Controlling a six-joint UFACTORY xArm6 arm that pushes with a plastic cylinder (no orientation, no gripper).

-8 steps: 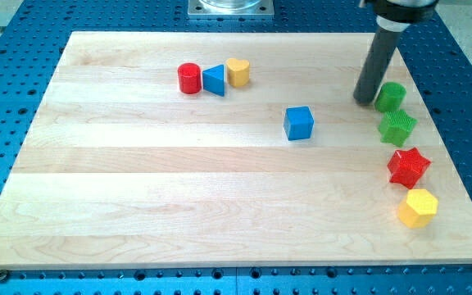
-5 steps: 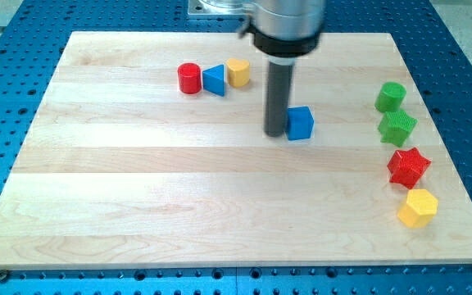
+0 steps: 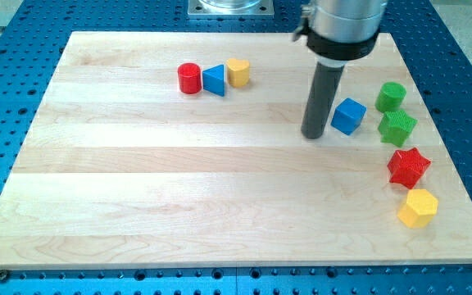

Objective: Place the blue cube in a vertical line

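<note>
Camera view is showing my tip (image 3: 314, 135) standing on the wooden board (image 3: 138, 197), just off the blue cube (image 3: 348, 115) at the cube's eight o'clock; whether the two are touching cannot be told. With no jaws to spread or press, the bare rod is holding nothing. The cube is sitting turned on its corner at the board's two o'clock, near a column of four blocks: a green cylinder (image 3: 391, 96), a green ribbed block (image 3: 397, 128), a red star (image 3: 408, 167) and a yellow hexagonal block (image 3: 418, 207). Far off at eleven o'clock, a red cylinder (image 3: 189, 78), blue triangle (image 3: 214, 79) and yellow heart (image 3: 238, 72) are waiting. An off-centre shove risks spinning the cube or driving it into the green blocks, breaking their line.
</note>
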